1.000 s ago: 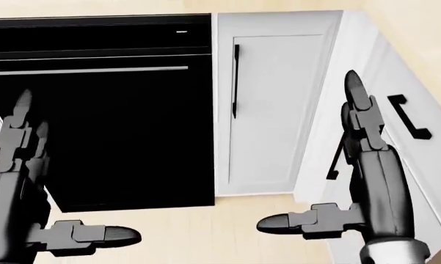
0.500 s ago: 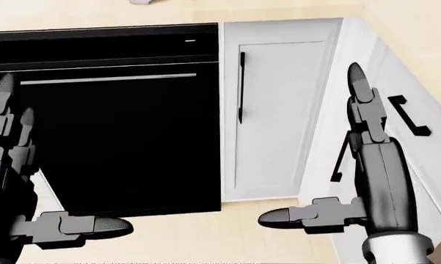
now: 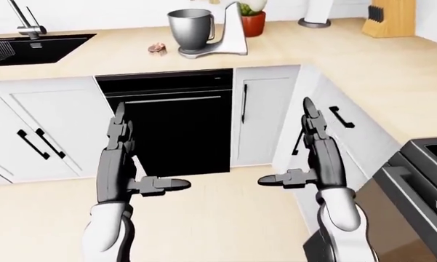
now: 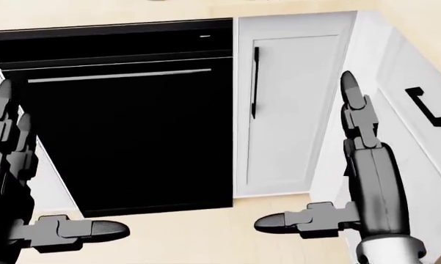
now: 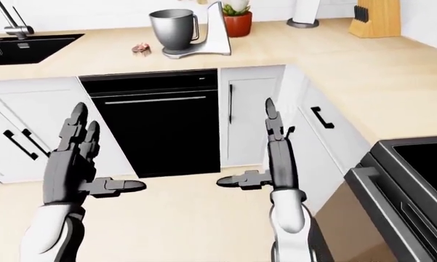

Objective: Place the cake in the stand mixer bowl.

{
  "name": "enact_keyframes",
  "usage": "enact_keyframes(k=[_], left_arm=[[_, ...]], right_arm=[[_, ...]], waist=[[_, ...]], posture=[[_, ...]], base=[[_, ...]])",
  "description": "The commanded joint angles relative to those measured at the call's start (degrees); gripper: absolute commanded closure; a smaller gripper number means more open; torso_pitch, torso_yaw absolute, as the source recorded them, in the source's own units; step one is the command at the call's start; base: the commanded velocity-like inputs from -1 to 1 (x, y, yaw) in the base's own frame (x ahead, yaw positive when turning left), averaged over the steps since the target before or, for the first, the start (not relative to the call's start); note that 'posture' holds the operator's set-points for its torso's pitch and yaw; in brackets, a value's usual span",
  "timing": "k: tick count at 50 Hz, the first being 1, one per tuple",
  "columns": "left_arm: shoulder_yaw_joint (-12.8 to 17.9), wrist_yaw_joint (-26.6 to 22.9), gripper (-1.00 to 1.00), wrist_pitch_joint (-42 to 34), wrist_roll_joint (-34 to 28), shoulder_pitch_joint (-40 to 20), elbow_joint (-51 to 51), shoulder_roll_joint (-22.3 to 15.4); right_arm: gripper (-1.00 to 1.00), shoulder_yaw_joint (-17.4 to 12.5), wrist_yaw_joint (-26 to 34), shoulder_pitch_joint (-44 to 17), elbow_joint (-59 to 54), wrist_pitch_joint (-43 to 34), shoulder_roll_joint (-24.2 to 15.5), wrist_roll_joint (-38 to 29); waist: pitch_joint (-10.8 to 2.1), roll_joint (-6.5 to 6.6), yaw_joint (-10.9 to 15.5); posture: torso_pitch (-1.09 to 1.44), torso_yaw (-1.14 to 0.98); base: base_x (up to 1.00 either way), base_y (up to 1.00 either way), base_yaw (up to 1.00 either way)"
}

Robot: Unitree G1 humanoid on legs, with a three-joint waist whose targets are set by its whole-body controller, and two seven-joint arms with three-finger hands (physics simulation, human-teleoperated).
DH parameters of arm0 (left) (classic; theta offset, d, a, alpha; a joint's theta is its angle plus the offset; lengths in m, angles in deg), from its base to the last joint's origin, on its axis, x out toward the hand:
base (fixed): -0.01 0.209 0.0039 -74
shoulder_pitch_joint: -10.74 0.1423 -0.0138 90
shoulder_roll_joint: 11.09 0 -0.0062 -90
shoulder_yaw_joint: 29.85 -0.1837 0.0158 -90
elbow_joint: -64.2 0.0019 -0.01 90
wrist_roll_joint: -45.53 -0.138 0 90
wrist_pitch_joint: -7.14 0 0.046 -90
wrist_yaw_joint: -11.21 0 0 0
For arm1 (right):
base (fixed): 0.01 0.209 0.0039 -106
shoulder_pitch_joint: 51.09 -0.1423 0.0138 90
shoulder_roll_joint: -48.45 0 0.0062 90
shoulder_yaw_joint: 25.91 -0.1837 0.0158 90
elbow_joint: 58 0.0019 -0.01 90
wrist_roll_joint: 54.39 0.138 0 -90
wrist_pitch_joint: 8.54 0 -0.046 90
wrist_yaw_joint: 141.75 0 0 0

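Near: left hand and right hand raised side by side, fingers spread straight, thumbs pointing inward, holding and touching nothing. Between and beyond them, black dishwasher. Far, on the countertop: small cake just left of the stand mixer bowl, up-view from both hands; left hand judged nearer.
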Motion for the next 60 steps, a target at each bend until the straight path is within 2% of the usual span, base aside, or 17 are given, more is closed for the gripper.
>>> enact_keyframes(k=[1, 6, 9, 18, 20, 22, 25, 32, 35, 37, 39, 44, 46, 48, 49, 51, 60], left_arm=[[-0.78, -0.05, -1.0, 1.81, 0.1, -1.36, -2.64, -0.01], [-0.59, -0.15, -1.0, 1.72, 0.06, -1.46, -2.78, -0.08], [-0.59, -0.2, -1.0, 1.66, 0.04, -1.42, -2.94, -0.08], [-0.46, -0.36, -1.0, 1.7, -0.04, -1.32, -3.1, -0.13], [-0.45, -0.38, -1.0, 1.82, -0.08, -1.24, -3.05, -0.11], [-0.5, -0.38, -1.0, 1.84, -0.18, -1.2, -3.09, -0.1], [-0.42, -0.35, -1.0, 2.0, -0.2, -1.22, -2.93, -0.07], [-0.58, -0.31, -1.0, 2.15, -0.37, -1.15, -2.92, -0.03], [-0.61, -0.31, -1.0, 2.28, -0.42, -1.13, -2.76, -0.02], [-0.6, -0.32, -1.0, 2.21, -0.42, -1.18, -2.83, -0.01], [-0.61, -0.31, -1.0, 2.14, -0.43, -1.18, -2.95, 0.0], [-0.61, -0.3, -1.0, 2.01, -0.45, -1.32, -3.08, -0.02], [-0.62, -0.28, -1.0, 2.05, -0.47, -1.38, -2.97, -0.02], [-0.62, -0.25, -1.0, 2.19, -0.47, -1.41, -2.8, -0.01], [-0.63, -0.24, -1.0, 2.29, -0.5, -1.41, -2.69, -0.03], [-0.58, -0.26, -1.0, 2.19, -0.46, -1.44, -2.78, -0.05], [-0.43, -0.34, -1.0, 2.07, -0.33, -1.4, -2.98, -0.08]], right_arm=[[-0.95, -1.09, -0.59, -1.24, 2.73, 1.66, -0.44, -0.29], [-0.95, -1.05, -0.67, -1.09, 2.52, 1.84, -0.42, -0.28], [-0.96, -0.96, -0.74, -1.01, 2.51, 1.83, -0.39, -0.42], [-0.96, -0.66, -0.91, -0.51, 2.58, 2.17, -0.25, -0.62], [-0.96, -0.61, -0.92, -0.4, 2.67, 2.17, -0.22, -0.69], [-0.96, -0.52, -0.94, -0.38, 2.53, 2.27, -0.2, -0.72], [-0.95, -0.56, -0.92, -0.27, 2.39, 2.45, -0.22, -0.7], [-0.95, -0.67, -0.89, -0.33, 2.32, 2.6, -0.26, -0.71], [-0.95, -0.66, -0.98, -0.27, 2.18, 2.79, -0.22, -0.72], [-0.96, -0.67, -0.99, -0.26, 2.21, 2.82, -0.22, -0.74], [-0.96, -0.73, -1.03, -0.21, 2.09, 2.97, -0.21, -0.68], [-0.95, -0.76, -1.07, -0.3, 1.93, 3.05, -0.21, -0.63], [-0.96, -0.79, -1.1, -0.27, 1.89, 3.1, -0.21, -0.61], [-0.96, -0.78, -1.12, -0.34, 1.82, 3.13, -0.21, -0.61], [-0.96, -0.81, -1.16, -0.33, 1.67, 3.24, -0.2, -0.54], [-0.95, -0.77, -1.16, -0.36, 1.71, 3.23, -0.21, -0.56], [-0.95, -0.67, -1.3, -0.1, 1.61, 3.53, -0.16, -0.51]], waist=[[-0.92, -0.1, -0.26], [-0.47, -3.12, -0.5], [-0.97, -6.65, -0.61], [-0.4, -3.5, -0.73], [-0.27, -1.58, -0.9], [-1.35, 2.36, -0.88], [-0.31, 0.8, -0.63], [-0.55, -3.28, -0.59], [-1.09, -6.96, -0.62], [-0.71, -5.46, -1.23], [-0.83, -5.83, -0.96], [-0.35, -3.33, -0.76], [-0.34, -1.4, -0.93], [-1.58, 2.84, -0.86], [-1.21, 0.7, -0.4], [-0.67, 0.54, -0.38], [-0.44, -5.22, 0.21]], posture=[[0.0, 0.0], [0.0, 0.0], [0.0, 0.0], [0.0, 0.0], [0.0, 0.0], [0.0, 0.0], [0.0, 0.0], [0.0, 0.0], [0.0, 0.0], [0.0, 0.0], [0.0, 0.0], [0.0, 0.0], [0.0, 0.0], [0.0, 0.0], [0.0, 0.0], [0.0, 0.0], [0.0, 0.0]], base=[[0.0, 0.17, 0.0], [0.0, 0.18, 0.0], [0.0, 0.17, 0.0], [0.0, 0.18, 0.0], [0.0, 0.17, 0.0], [0.0, 0.18, 0.0], [0.0, 0.18, 0.0], [0.0, 0.18, 0.0], [0.0, 0.19, 0.0], [0.0, 0.19, 0.0], [0.0, 0.18, 0.0], [0.0, 0.18, 0.0], [0.0, 0.19, 0.0], [0.0, 0.19, 0.0], [0.0, 0.19, 0.0], [0.0, 0.19, 0.0], [0.0, 0.14, 0.0]])
